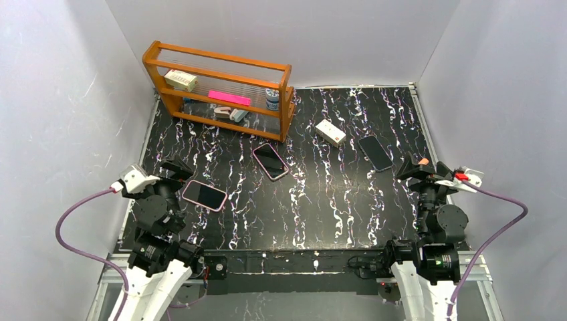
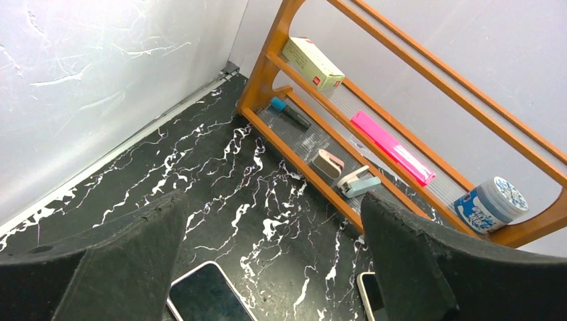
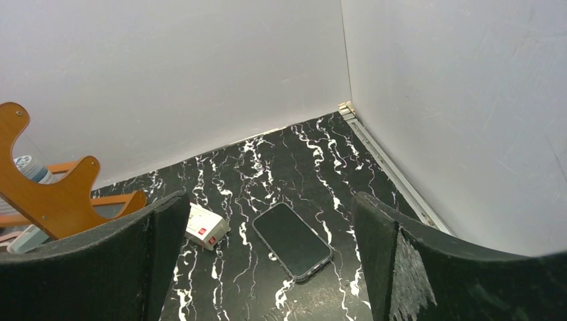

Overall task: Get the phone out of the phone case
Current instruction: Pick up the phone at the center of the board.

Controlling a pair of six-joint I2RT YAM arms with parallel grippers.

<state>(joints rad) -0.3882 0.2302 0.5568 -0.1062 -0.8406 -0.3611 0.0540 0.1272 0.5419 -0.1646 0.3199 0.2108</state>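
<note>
Three phones lie screen-up on the black marbled table [image 1: 321, 214]. One in a pink case [image 1: 204, 194] lies at the left, close in front of my left gripper [image 1: 175, 170]; it shows at the bottom of the left wrist view [image 2: 204, 296]. A second in a pink case [image 1: 270, 161] lies mid-table, its edge just showing in the left wrist view [image 2: 364, 291]. A third in a dark case [image 1: 375, 152] lies at the right, ahead of my right gripper [image 1: 409, 168], and shows in the right wrist view [image 3: 291, 241]. Both grippers [image 2: 274, 257] [image 3: 271, 264] are open and empty.
A wooden rack [image 1: 220, 90] stands at the back left, holding a cream box [image 1: 180, 80], a pink bar [image 1: 229, 98], a blue-and-white jar [image 1: 272, 99] and small items. A white box [image 1: 330, 132] lies behind the middle. Grey walls enclose the table.
</note>
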